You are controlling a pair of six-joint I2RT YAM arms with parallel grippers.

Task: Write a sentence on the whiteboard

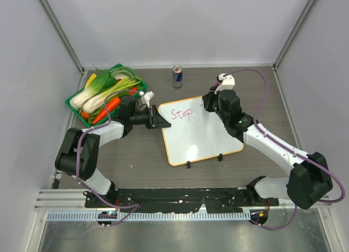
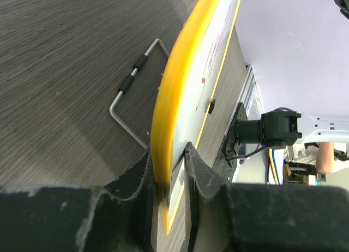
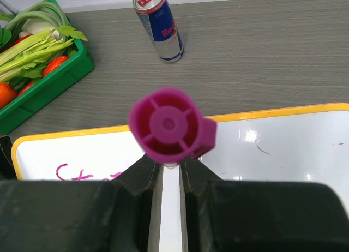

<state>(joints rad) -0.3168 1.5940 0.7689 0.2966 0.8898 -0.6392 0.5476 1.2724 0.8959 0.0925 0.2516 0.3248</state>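
Note:
The whiteboard (image 1: pixel 204 138) stands tilted on the table with an orange-yellow rim and two black clips on its near edge. Pink writing (image 1: pixel 181 113) reading "Step" sits at its top left; the rest of the sentence does not show. My left gripper (image 1: pixel 156 119) is shut on the board's left edge; in the left wrist view the rim (image 2: pixel 166 126) runs between the jaws (image 2: pixel 170 170). My right gripper (image 1: pixel 210 106) is shut on a magenta marker (image 3: pixel 169 125), held upright over the board (image 3: pixel 272 148) just right of the writing (image 3: pixel 76 173). The marker tip is hidden.
A green basket (image 1: pixel 78 108) of vegetables stands at the back left, close to my left arm. A drink can (image 1: pixel 177 76) stands behind the board, also in the right wrist view (image 3: pixel 159 25). A wire stand (image 2: pixel 128 107) lies under the board.

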